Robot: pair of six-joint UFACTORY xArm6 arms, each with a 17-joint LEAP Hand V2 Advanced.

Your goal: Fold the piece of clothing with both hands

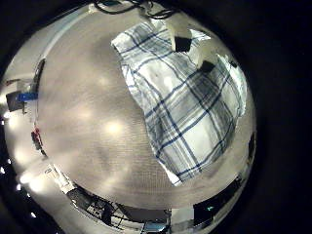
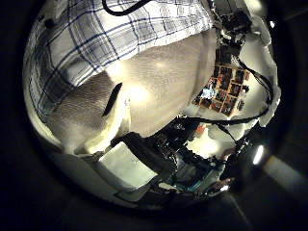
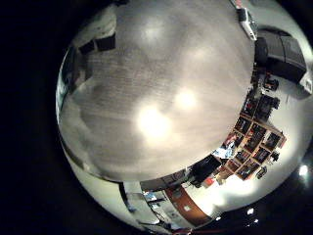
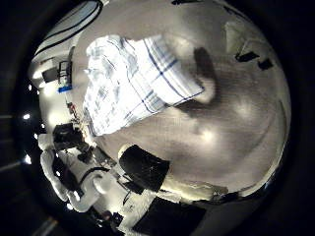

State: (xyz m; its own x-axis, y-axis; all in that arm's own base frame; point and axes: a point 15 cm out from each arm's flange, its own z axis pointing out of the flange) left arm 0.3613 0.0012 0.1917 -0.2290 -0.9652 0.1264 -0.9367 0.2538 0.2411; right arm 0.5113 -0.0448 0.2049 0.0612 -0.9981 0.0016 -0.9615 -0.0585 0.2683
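Observation:
A checked piece of clothing (image 1: 185, 97) lies spread flat on the table (image 1: 88, 107), seen from well above in the left little finger side palm view. My left hand's fingers (image 1: 181, 39) reach over one end of it without holding cloth. The left thumb side palm view shows the same clothing (image 2: 106, 38) beside bare table (image 2: 164, 82). In the right thumb side palm view the clothing (image 4: 128, 79) lies off to one side, and my right hand's fingers (image 4: 246, 47) hang over bare table (image 4: 217, 128), holding nothing. The right little finger side palm view shows mostly bare table (image 3: 156, 98).
The table's edge (image 3: 171, 174) runs past shelves and room clutter (image 3: 249, 132). More clutter stands beyond the table's edge (image 2: 226, 87) on the left hand's side.

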